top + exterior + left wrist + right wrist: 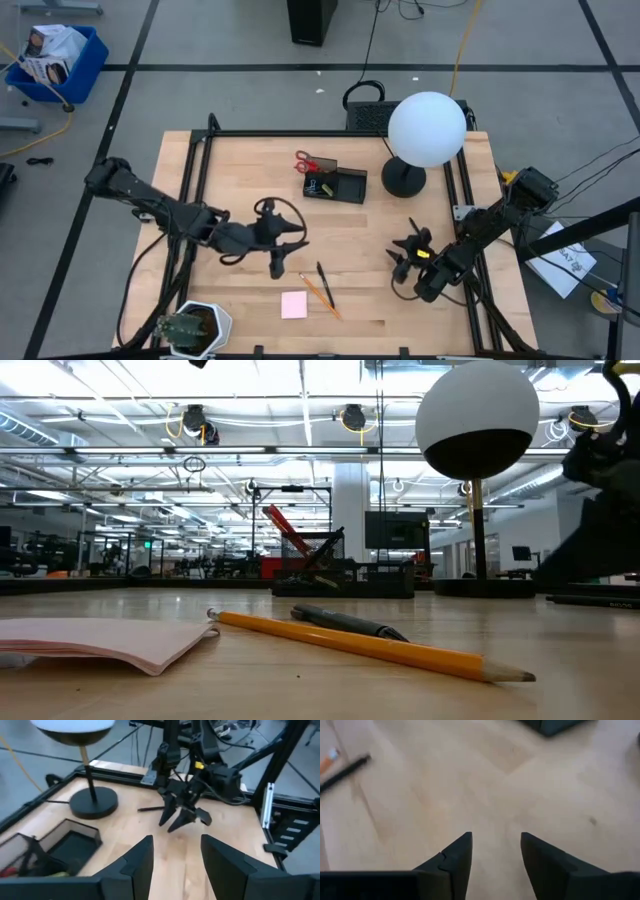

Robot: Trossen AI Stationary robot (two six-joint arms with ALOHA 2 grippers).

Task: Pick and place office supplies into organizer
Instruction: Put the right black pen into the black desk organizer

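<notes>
The black organizer (336, 185) sits on the table's far middle, with the red-handled scissors (305, 160) standing in its taller section; both also show in the low view, organizer (345, 575) and scissors (285, 532). An orange pencil (318, 290) and a black pen (324, 281) lie crossed near the near edge, beside the pink sticky-note pad (293, 305). My left gripper (285, 255) hovers open left of the pens, pointing right. My right gripper (400, 258) is open right of them, pointing left. Its wrist view shows the pen (345, 772) ahead of it.
A lamp with a white globe (426, 128) and a round black base (403, 180) stands right of the organizer. A white pot with a plant (195, 327) sits at the near left corner. A black frame rail (330, 133) borders the table. Bare wood lies between the two grippers.
</notes>
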